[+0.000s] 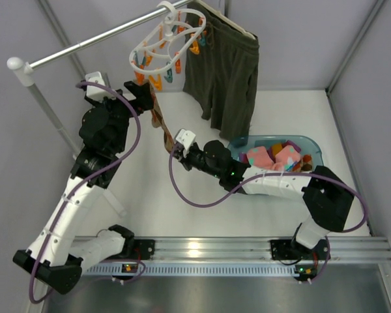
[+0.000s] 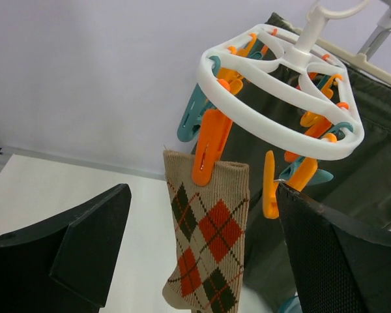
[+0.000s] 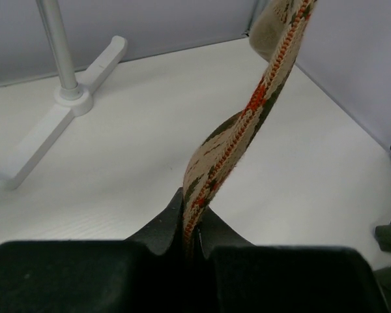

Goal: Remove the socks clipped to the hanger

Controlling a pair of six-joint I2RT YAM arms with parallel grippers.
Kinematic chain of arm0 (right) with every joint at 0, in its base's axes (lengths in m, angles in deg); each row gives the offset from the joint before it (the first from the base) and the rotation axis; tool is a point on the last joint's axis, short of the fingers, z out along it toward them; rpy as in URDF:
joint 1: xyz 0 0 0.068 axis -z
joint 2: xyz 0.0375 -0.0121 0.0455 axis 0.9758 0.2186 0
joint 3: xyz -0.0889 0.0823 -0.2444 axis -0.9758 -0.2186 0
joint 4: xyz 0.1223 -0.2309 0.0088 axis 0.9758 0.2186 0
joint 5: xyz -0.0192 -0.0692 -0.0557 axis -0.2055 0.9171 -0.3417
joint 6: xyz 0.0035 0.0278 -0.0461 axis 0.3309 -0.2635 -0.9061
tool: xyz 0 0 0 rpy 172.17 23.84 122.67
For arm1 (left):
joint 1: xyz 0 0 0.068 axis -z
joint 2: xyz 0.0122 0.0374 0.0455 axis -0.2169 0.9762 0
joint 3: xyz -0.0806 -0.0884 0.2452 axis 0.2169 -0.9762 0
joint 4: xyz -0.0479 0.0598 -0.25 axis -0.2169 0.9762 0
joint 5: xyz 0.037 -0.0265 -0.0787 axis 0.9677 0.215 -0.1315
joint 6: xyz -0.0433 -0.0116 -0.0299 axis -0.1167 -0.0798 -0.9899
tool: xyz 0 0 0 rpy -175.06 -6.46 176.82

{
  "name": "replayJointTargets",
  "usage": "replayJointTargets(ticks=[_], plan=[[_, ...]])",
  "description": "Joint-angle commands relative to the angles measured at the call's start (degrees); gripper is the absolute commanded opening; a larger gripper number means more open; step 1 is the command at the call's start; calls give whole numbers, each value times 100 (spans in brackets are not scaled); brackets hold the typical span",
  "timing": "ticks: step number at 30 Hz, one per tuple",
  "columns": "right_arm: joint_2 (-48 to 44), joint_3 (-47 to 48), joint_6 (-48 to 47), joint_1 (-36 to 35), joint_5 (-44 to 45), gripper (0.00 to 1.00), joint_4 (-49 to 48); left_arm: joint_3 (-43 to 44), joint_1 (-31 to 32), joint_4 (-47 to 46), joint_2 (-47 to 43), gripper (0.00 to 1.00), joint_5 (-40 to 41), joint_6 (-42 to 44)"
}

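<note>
Top view: the hanger (image 1: 161,49) hangs by its hook on the rail (image 1: 85,45), just beside the olive shorts (image 1: 225,78). One argyle sock (image 1: 159,124) is clipped to it and slants down to my right fingers (image 1: 174,149). My left fingers (image 1: 142,91) are up at the cuff. The basin (image 1: 316,149) on the desk (image 1: 150,195) holds other socks. Risk: if I pull with the right arm while the peg bites, the whole ring tips or swings, and the hook could slide along the rail or jump off.

Left wrist: my left fingers (image 2: 91,248) are spread wide, gripping nothing, with the argyle sock (image 2: 205,241) between them. An orange peg (image 2: 208,147) pinches the cuff, above the fingertips. Risk: closing at this height squeezes fabric, not the peg, so nothing releases. Reaching higher, I may catch the neighbouring peg (image 2: 270,189) or the ring (image 2: 280,127).

Right wrist: my right fingers (image 3: 182,222) are clamped on the lower end of the argyle sock (image 3: 247,124), which runs up twisted and fairly taut. The grip looks thin, near the edge. Risk: a hard tug stretches the knit or the sock slips out and snaps back to the hanger.
</note>
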Motion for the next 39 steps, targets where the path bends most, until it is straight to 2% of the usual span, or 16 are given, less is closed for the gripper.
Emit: replayJointTargets(ticks=[1,5,10,13,19,27,34,39], plan=[[-26,208,-35,18,-353,0,-6,457,-32,235,353,95,-26,38],[-62,208,-114,18,-353,0,64,1072,-23,446,924,88,-123,153],[-176,94,-123,18,-616,0,30,1442,-32,631,1294,81,448,521],[-211,67,-166,18,-783,0,56,1626,-32,622,1435,80,633,671],[-141,41,-211,1,-898,0,56,2162,-32,631,1944,82,888,1145],[-88,6,-237,-43,-1091,0,-94,2093,-32,604,1989,83,818,1199],[-150,-55,-421,-131,-1170,0,-76,2268,-32,613,2261,88,283,1173],[-255,-170,-422,-114,-1118,0,-103,1909,-41,604,2121,88,-70,830]])
